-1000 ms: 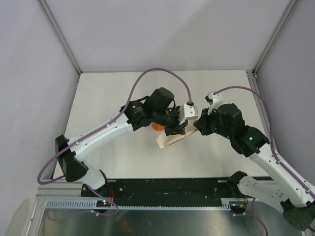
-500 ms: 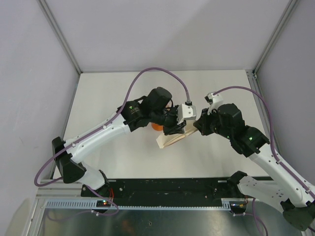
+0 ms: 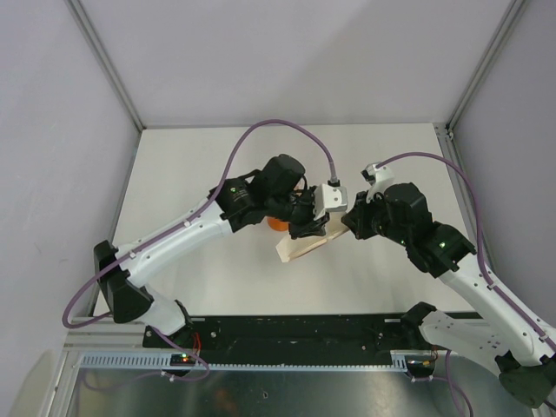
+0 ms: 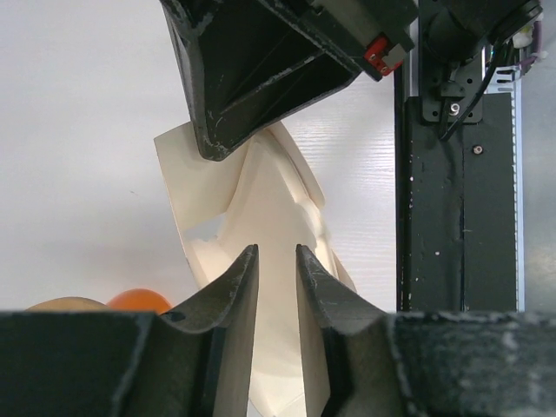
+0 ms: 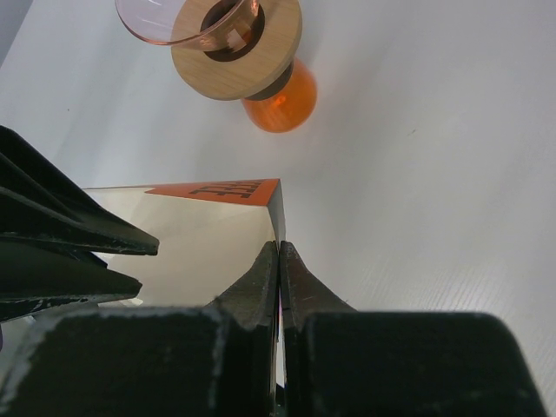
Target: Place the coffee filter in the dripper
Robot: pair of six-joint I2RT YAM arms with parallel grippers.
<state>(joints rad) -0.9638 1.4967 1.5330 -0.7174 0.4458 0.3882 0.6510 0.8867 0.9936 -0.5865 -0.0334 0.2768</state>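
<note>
Coffee filter (image 4: pixel 261 200) pokes from the packet (image 5: pixel 217 189) mid-frame in the left wrist view, right gripper (image 5: pixel 280 248) pinching the packet's corner; the left gripper (image 4: pixel 276 252), jaws narrowly parted astride it, should close on one sheet before pulling.

The right gripper (image 5: pixel 279 248) pinches the packet (image 5: pixel 200 234) by its corner (dripper (image 5: pixel 174 17) beyond).
</note>
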